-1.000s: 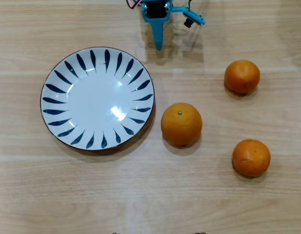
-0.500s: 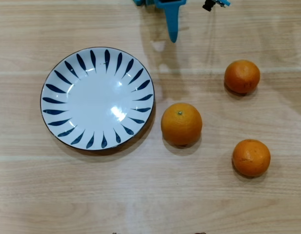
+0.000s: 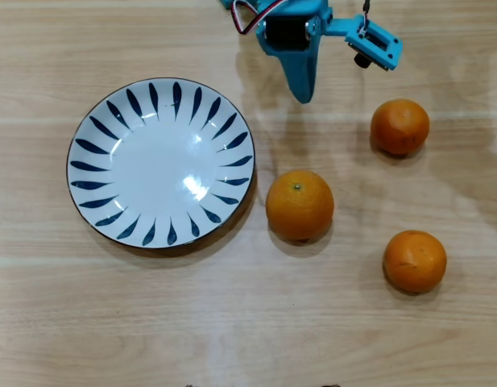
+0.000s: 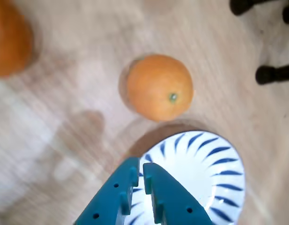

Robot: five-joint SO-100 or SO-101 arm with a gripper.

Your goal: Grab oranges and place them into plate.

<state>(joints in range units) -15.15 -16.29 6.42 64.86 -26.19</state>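
Observation:
Three oranges lie on the wooden table in the overhead view: a larger one (image 3: 300, 205) just right of the plate (image 3: 159, 161), one at the upper right (image 3: 399, 126) and one at the lower right (image 3: 414, 260). The white plate with blue petal strokes holds nothing. My blue gripper (image 3: 301, 93) reaches in from the top edge, above the large orange and apart from it. In the wrist view the gripper (image 4: 140, 165) is shut with nothing in it and hangs over bare table, with the large orange (image 4: 159, 87) beyond it. Another orange (image 4: 8, 37) shows blurred at the top left.
Black stand feet (image 4: 271, 74) appear at the top right of the wrist view. Bare wooden table (image 3: 232, 322) surrounds the plate and fruit.
The gripper has come further into the overhead view, moving right and down from the top edge toward the oranges. Plate and oranges have not moved.

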